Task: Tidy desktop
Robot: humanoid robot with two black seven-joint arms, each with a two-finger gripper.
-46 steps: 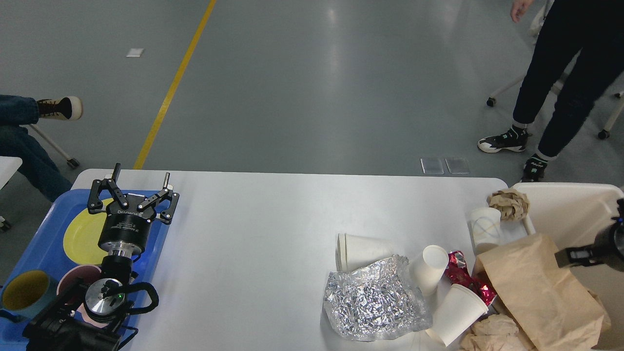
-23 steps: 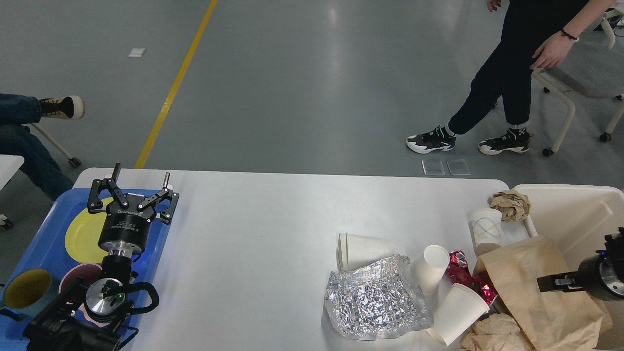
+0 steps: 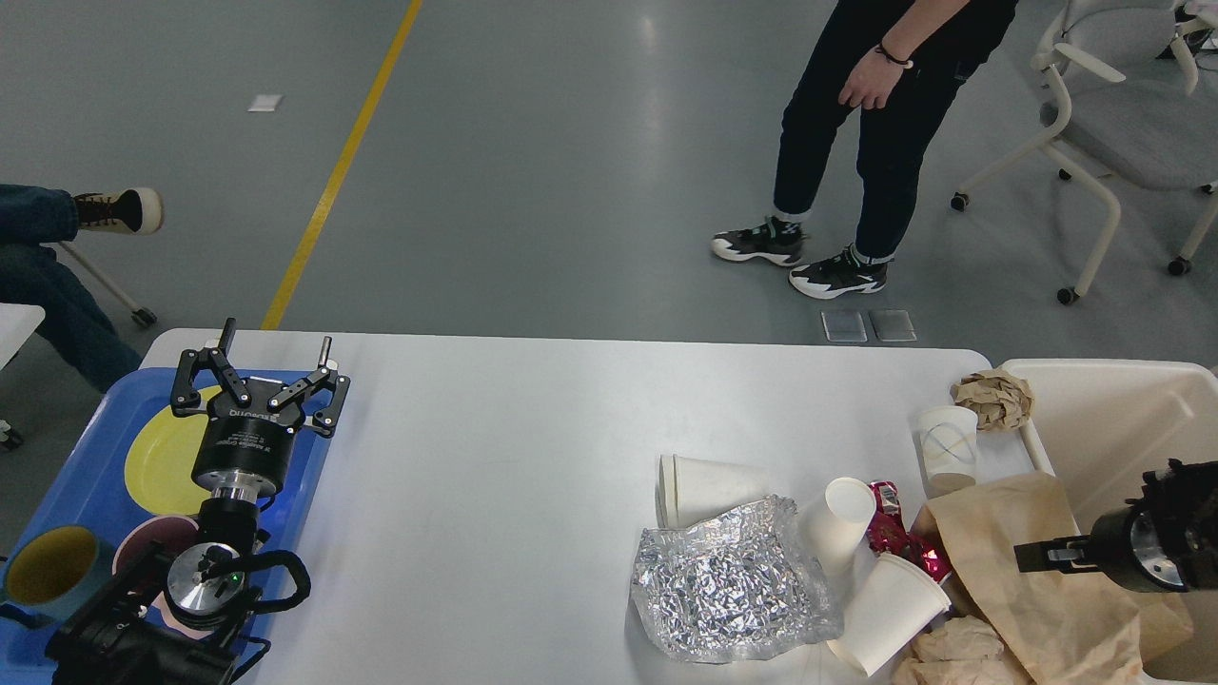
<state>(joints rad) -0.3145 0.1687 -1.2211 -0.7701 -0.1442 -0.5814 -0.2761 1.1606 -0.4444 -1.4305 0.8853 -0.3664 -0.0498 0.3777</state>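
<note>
The white desktop (image 3: 533, 428) fills the middle. On its right side lie a crumpled foil sheet (image 3: 728, 585), several white paper cups (image 3: 704, 487), a red wrapper (image 3: 894, 533), a crumpled brown paper ball (image 3: 994, 398) and a large brown paper bag (image 3: 1037, 599). My left gripper (image 3: 276, 341) is open and empty, held above the blue tray (image 3: 95, 447). My right gripper (image 3: 1032, 555) comes in from the right, seen side-on over the brown bag. Its fingers cannot be told apart.
The blue tray holds a yellow plate (image 3: 157, 461), a pink bowl (image 3: 152, 538) and a teal mug (image 3: 48, 571). A cream bin (image 3: 1113, 409) stands at the right end. A person (image 3: 875, 143) stands beyond the table, with a chair (image 3: 1113, 124) at the far right.
My right gripper has moved left and down over the brown bag, and the bag has shifted and crumpled a little. The standing person has walked to the left. My left arm has not moved.
</note>
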